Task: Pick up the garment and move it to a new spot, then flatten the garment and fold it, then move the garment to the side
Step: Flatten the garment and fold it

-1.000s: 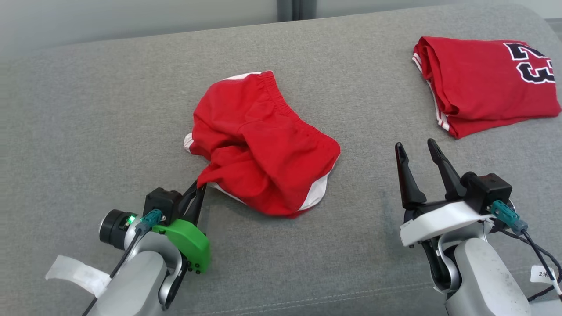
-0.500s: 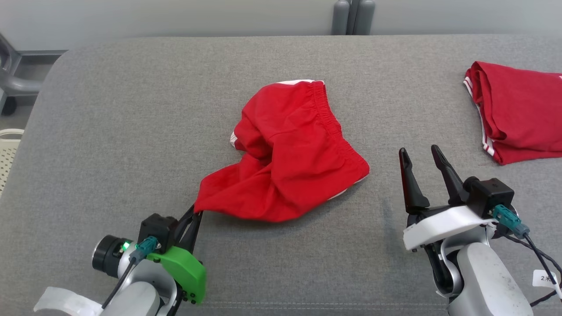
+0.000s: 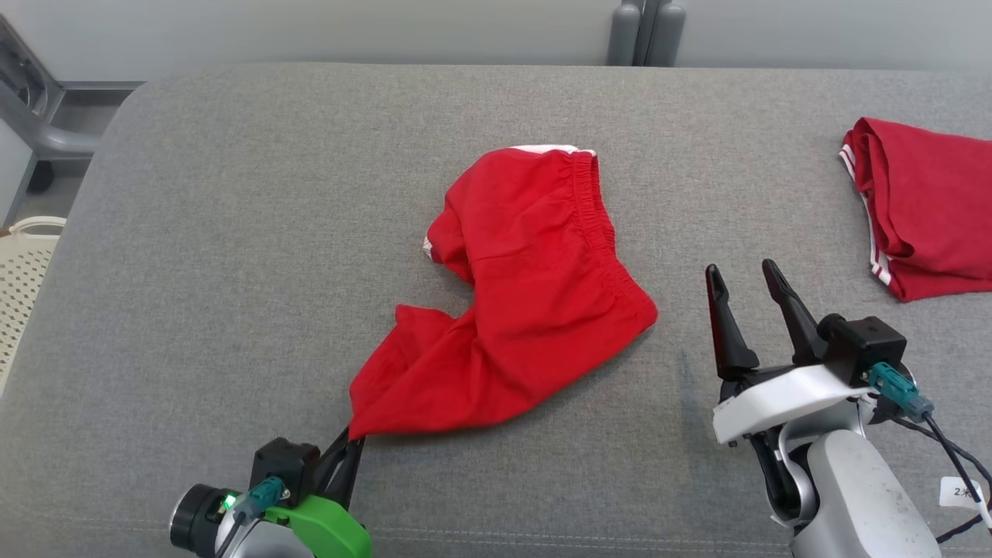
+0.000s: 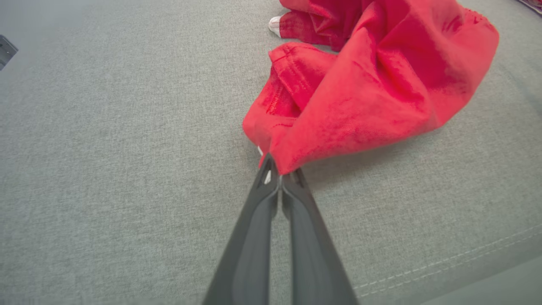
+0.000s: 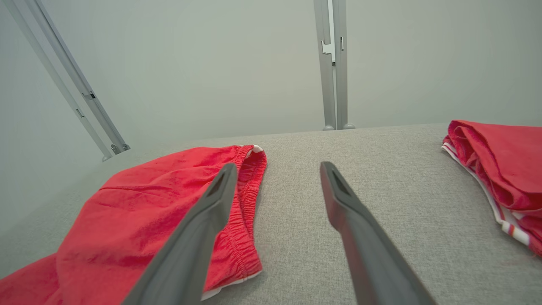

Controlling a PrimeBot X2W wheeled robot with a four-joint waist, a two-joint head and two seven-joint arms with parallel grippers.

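Red shorts (image 3: 527, 294) with an elastic waistband and white trim lie crumpled in the middle of a grey cushioned surface (image 3: 232, 232). At the lower left, my left gripper (image 3: 353, 440) is shut on the near corner of one leg. The wrist view shows the same pinch: the red shorts (image 4: 364, 93) stretch away from the closed left gripper (image 4: 279, 171). My right gripper (image 3: 742, 273) hovers open to the right of the shorts, apart from them. Its right gripper (image 5: 277, 169) fingers frame bare cushion beside the waistband (image 5: 247, 203).
A second folded red garment (image 3: 922, 209) with white stripes lies at the far right; it appears again as the folded garment (image 5: 504, 169) in the right wrist view. A pale basket (image 3: 19, 279) stands off the left edge. A grey post (image 3: 647, 31) rises behind the surface.
The camera has shifted. My left gripper has pulled the leg corner nearer, stretching the shorts out from a bunched heap. The right gripper has moved a little nearer the shorts.
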